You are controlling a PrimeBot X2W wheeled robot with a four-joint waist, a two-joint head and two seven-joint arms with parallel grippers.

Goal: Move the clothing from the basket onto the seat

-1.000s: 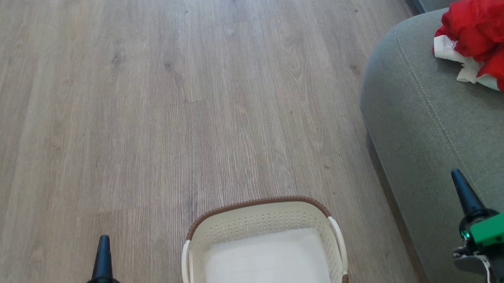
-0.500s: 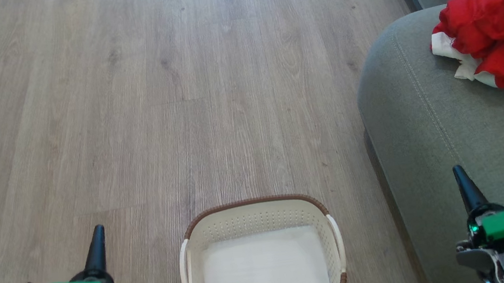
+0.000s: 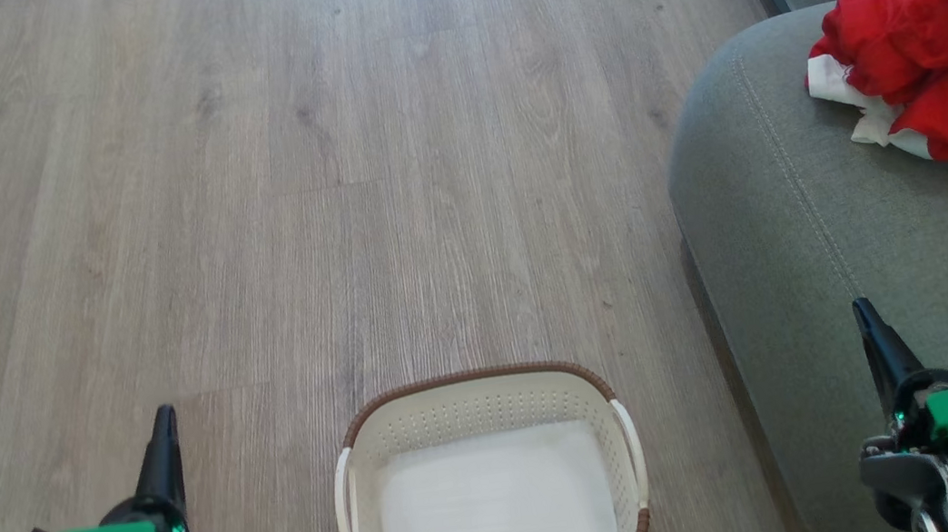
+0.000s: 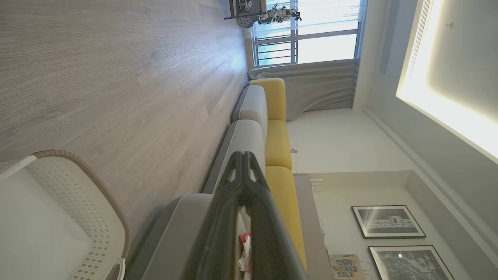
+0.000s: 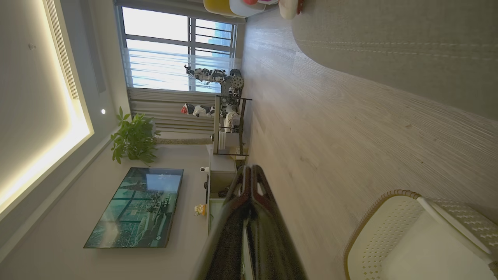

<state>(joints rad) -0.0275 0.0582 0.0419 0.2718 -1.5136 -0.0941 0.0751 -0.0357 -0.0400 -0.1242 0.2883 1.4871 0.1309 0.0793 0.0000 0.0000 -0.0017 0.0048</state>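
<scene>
The red and white clothing lies bunched on the grey seat at the right of the head view. A slip of that clothing shows between the fingers in the left wrist view. The cream basket with its brown rim stands on the floor at bottom centre, holding nothing but its white bottom. My left gripper is shut left of the basket, fingers pressed together. Over the seat's front edge, right of the basket, my right gripper is shut too. Both hold nothing.
Pale wood floor stretches ahead of the basket. The sofa runs on with yellow cushions toward a window. A TV, a plant and a metal rack stand by the far wall.
The head camera has tilted slightly, so the scene has shifted up. Both grippers have drawn higher and outward in the view, still shut. Clothing and basket have not moved.
</scene>
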